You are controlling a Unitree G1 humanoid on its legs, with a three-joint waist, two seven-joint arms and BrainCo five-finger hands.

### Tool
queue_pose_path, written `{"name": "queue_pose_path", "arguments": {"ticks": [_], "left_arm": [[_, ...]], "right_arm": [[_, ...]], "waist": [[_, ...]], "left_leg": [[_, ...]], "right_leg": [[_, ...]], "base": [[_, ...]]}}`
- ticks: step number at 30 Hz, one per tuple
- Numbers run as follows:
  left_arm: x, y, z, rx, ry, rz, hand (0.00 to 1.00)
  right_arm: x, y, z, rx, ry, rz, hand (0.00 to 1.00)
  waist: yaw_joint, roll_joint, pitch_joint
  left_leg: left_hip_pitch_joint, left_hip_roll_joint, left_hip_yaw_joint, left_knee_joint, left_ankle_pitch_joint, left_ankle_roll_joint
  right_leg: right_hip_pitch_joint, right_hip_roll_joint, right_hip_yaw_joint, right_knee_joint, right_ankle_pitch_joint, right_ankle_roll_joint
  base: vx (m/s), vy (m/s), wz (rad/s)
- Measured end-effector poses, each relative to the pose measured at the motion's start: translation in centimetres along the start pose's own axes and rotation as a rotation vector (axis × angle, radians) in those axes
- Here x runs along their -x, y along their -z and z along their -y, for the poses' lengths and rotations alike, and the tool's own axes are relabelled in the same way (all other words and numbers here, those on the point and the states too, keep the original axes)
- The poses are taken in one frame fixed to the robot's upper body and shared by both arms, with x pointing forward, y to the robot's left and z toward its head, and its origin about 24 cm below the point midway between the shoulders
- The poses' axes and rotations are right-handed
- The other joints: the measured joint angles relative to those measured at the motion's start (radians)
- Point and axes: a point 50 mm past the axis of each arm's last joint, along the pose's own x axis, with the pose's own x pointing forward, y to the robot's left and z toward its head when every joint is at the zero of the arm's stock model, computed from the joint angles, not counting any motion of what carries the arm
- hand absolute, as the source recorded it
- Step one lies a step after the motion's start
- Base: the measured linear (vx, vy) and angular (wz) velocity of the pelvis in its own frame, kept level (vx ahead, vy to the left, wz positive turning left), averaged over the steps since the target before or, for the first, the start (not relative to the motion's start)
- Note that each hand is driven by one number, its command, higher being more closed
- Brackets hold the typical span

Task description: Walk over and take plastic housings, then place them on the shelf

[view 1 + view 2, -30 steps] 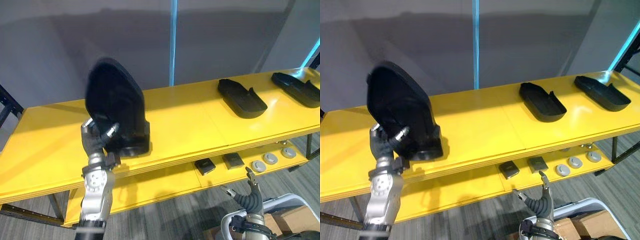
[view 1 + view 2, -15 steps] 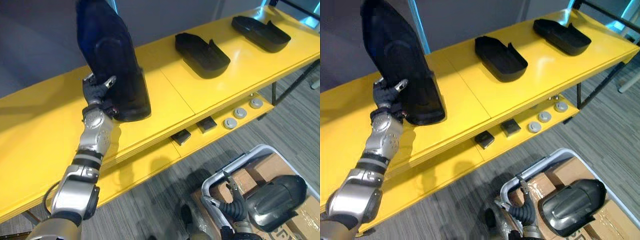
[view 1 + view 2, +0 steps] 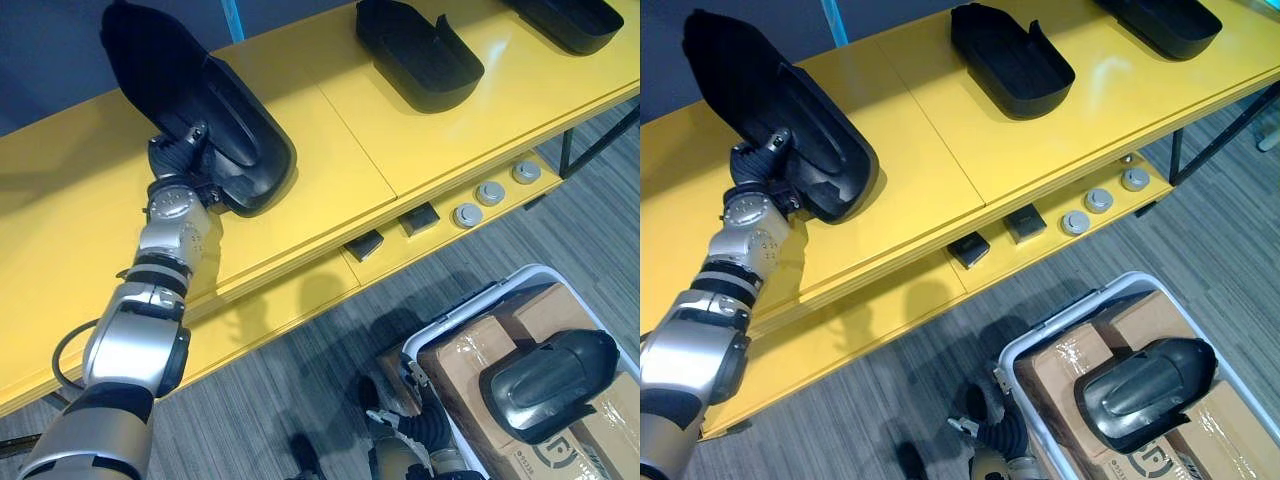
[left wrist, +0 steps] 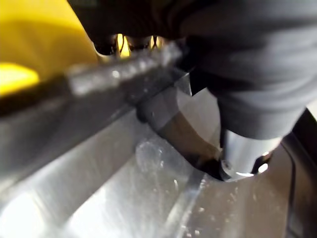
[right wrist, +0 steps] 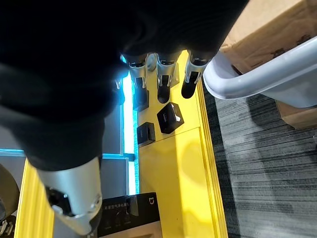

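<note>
1 grey-black housing (image 3: 545,380) lies dome-up on the cardboard boxes (image 3: 465,350) inside a white-rimmed cart (image 5: 252,82), nearest the robot. The right hand (image 5: 166,74) hangs beside that rim with fingers straight and spread, holding nothing.

Beyond, the lower board of the yellow shelf (image 3: 330,150) carries small black blocks (image 3: 420,218) and round silver discs (image 3: 490,192).

On the top board, the left hand (image 3: 178,158) is clamped on the gripped housing (image 3: 215,110), thumb inside the shell and fingers curled under its wall. This shell is tilted, its low end seemingly touching the shelf and its broad end raised.

It looks like thin moulded plastic: stiff, probably light for its bulk, with a smooth matt skin that could slip. The upright side wall near the rounded end seems the safest hold, since the domed back offers nothing to pinch.

Farther along, 2 open black shells (image 3: 420,45) and (image 3: 575,18) lie flat, hollow side up.
</note>
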Motion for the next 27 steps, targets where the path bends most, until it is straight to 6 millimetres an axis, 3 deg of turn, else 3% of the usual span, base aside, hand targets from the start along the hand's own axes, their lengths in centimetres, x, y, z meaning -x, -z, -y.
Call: {"name": "queue_pose_path", "arguments": {"ticks": [2,3,11,27], "left_arm": [[-0.2,-0.3,-0.6,-0.018,-0.03,0.007,1.0],[-0.3,-0.4,-0.9,-0.038,-0.036,0.015,0.0],[-1.0,-1.5,-2.9,-0.219,-0.073,0.061,0.0],[-1.2,-2.9,-2.2,-0.373,0.036,0.123,0.0]], "right_arm": [[0.0,0.0,-0.1,-0.002,-0.002,0.002,0.0],[0.0,-0.1,-0.1,-0.002,-0.002,0.006,0.0],[0.0,-0.3,-0.1,-0.012,-0.002,0.03,0.0],[0.0,-0.2,-0.1,-0.033,-0.02,0.025,0.0]], "waist": [[0.0,-0.008,0.005],[0.001,-0.011,0.006],[0.002,-0.022,0.014],[0.003,-0.022,0.014]], "left_leg": [[0.0,0.0,0.0,0.0,0.001,0.0],[-0.001,0.0,0.0,0.0,0.002,0.0],[-0.007,0.0,0.0,0.0,0.006,-0.001],[-0.001,-0.001,0.002,0.0,0.007,-0.001]], "right_leg": [[0.0,0.0,0.0,0.0,0.0,0.0],[0.0,0.0,0.0,0.0,0.0,0.0],[-0.008,0.0,0.001,0.0,0.003,-0.002],[-0.003,0.0,0.004,0.0,0.004,-0.003]], "base": [[0.0,0.0,0.0],[-0.03,0.011,0.01],[-0.02,0.008,0.0],[-0.01,0.003,0.0]]}}
